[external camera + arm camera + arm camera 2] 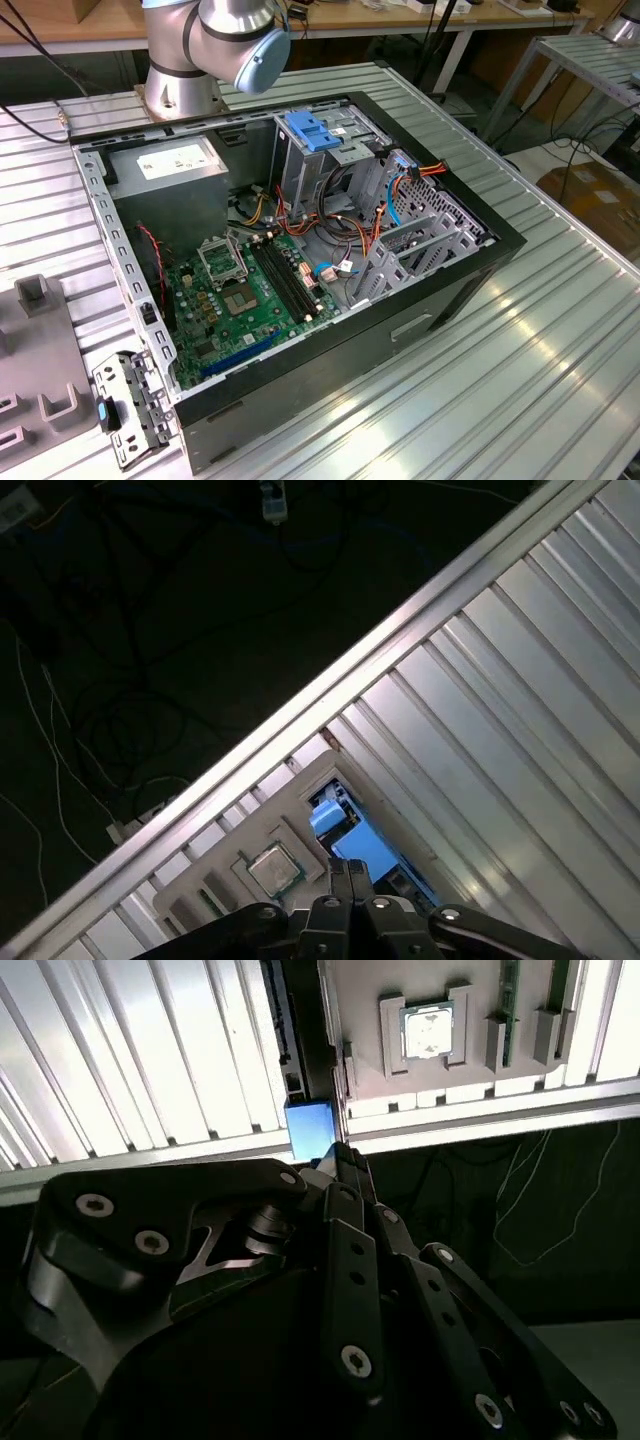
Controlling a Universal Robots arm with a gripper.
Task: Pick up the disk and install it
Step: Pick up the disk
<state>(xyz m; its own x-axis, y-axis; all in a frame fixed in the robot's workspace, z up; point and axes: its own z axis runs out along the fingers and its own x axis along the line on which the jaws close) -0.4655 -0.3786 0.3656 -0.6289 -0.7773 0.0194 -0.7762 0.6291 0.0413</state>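
The disk (125,410) sits in the end of a grey tray on the ribbed table, outside the exterior view. In both wrist views its blue carrier (352,846) (311,1130) shows far below, just past my fingertips. My gripper (349,868) (340,1154) hangs high above it with its black fingers pressed together and nothing between them. The open computer case (470,262) lies in the middle of the table, with a blue latch plate (313,131) on top of its drive cage.
The grey tray (40,350) carries raised holders and a processor chip (272,868) (428,1030). The arm's base (180,85) stands behind the case. Inside the case are a green motherboard (245,295), a power-supply box (170,165) and loose cables. The table edge drops to a dark floor with wires.
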